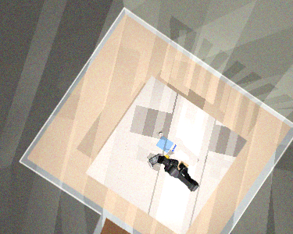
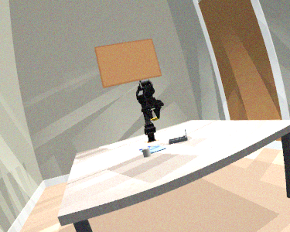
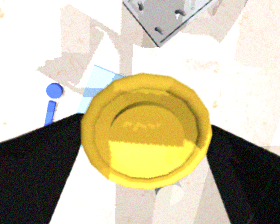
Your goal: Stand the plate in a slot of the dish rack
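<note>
The yellow plate (image 1: 167,156) (image 2: 154,119) (image 3: 146,131) is held above the table, its round face toward the wrist camera. My gripper (image 3: 145,126) is shut on it, with a black finger at each side of the rim. In the exterior view the plate looks thin, near edge-on and roughly level. The grey dish rack (image 1: 153,161) (image 2: 178,140) (image 3: 172,17) stands on the table, apart from the plate; the wrist view shows only part of it, at the top. Several of its dark slots can be made out.
A light blue cloth (image 1: 164,143) (image 2: 158,149) (image 3: 102,75) lies flat, partly behind the plate in the wrist view. A small grey cup (image 1: 160,133) (image 2: 146,152) stands by it. A blue utensil (image 1: 173,147) (image 3: 54,90) lies beside the cloth.
</note>
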`<state>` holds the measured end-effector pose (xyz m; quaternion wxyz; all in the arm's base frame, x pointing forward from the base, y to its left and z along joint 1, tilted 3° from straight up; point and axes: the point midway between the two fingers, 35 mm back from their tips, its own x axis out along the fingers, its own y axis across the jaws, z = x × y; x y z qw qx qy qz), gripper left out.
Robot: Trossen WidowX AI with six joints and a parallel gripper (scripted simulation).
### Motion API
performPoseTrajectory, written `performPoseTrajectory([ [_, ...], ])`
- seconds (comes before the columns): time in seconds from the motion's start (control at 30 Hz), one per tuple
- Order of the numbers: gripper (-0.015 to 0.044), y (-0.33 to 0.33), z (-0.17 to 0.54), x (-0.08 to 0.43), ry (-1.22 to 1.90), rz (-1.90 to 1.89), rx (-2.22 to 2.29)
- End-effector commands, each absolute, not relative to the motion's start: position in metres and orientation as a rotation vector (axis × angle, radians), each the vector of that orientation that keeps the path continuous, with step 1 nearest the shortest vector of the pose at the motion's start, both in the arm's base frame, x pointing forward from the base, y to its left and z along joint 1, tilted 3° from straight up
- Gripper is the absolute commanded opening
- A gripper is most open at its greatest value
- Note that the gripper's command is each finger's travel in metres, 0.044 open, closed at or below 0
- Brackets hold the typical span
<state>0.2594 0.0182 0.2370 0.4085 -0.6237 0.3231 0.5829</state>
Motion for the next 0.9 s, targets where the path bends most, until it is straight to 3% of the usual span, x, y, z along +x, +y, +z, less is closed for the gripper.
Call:
performPoseTrajectory([
  [0.0, 0.0, 0.022, 0.234, 0.253, 0.74, 1.555, -1.642],
  [0.57, 0.0, 0.035, 0.23, 0.231, 0.269, 1.894, -2.02],
  [0.87, 0.0, 0.037, 0.219, 0.23, 0.229, 1.922, -1.95],
])
